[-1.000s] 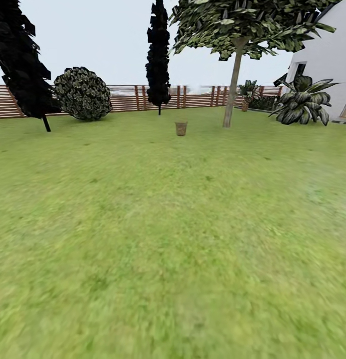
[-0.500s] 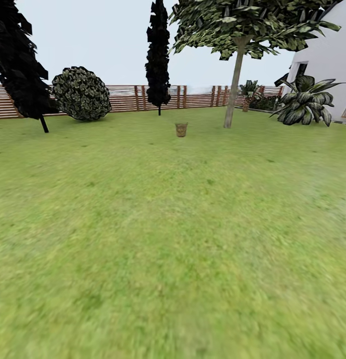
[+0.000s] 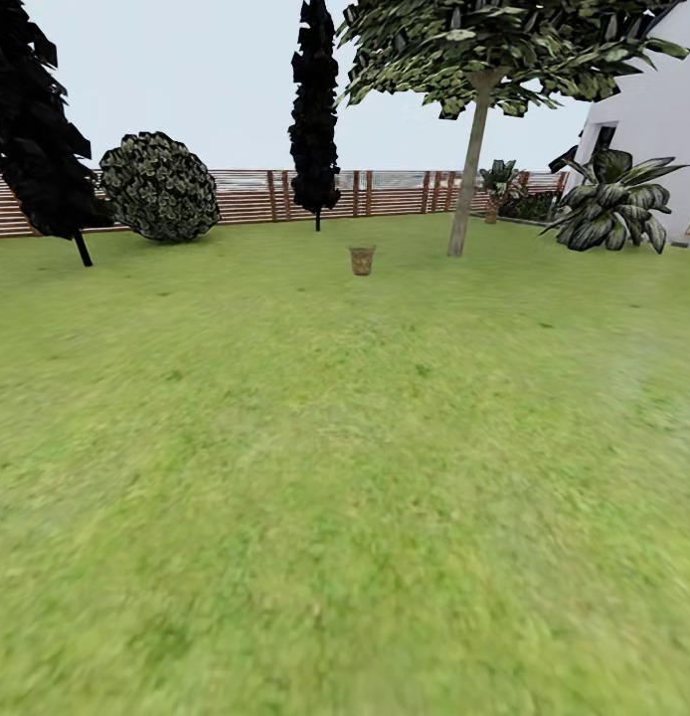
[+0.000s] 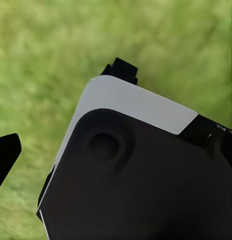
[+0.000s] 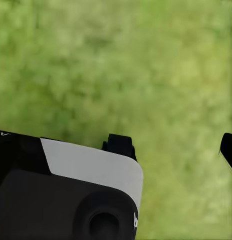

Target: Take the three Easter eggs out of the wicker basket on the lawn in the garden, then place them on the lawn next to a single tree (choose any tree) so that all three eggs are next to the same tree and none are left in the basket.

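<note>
The lawn (image 3: 345, 477) is a big flat patch of green grass w/ darker and lighter spots, and it runs all the way back to a brown wooden slat fence (image 3: 246, 196). The wicker basket (image 3: 362, 261) stands upright on the grass far off, near the middle of the head view, well apart from everything. It is too small to tell what is inside (no eggs can be made out). The tree (image 3: 469, 164) w/ the bare grey-brown trunk stands a bit to the right of the basket and further back, its leafy top up high. A round bush (image 3: 159, 187) sits by the fence, w/ a dark thin cypress (image 3: 315, 109) near it and another dark one (image 3: 32, 119) at the far left. A big-leaf plant (image 3: 613, 204) grows next to the white house (image 3: 663, 109) on the right.

In the wrist views, black and white gripper bodies hang over blurry grass. One dark tip of the left fingers (image 4: 5, 155) and one of the right fingers (image 5: 228, 149) peek in at the edge; how wide they stand can't be told. The grass lies beyond the fingers, nothing else near them. A bit of white writing on each gripper body is too cut off to read.
</note>
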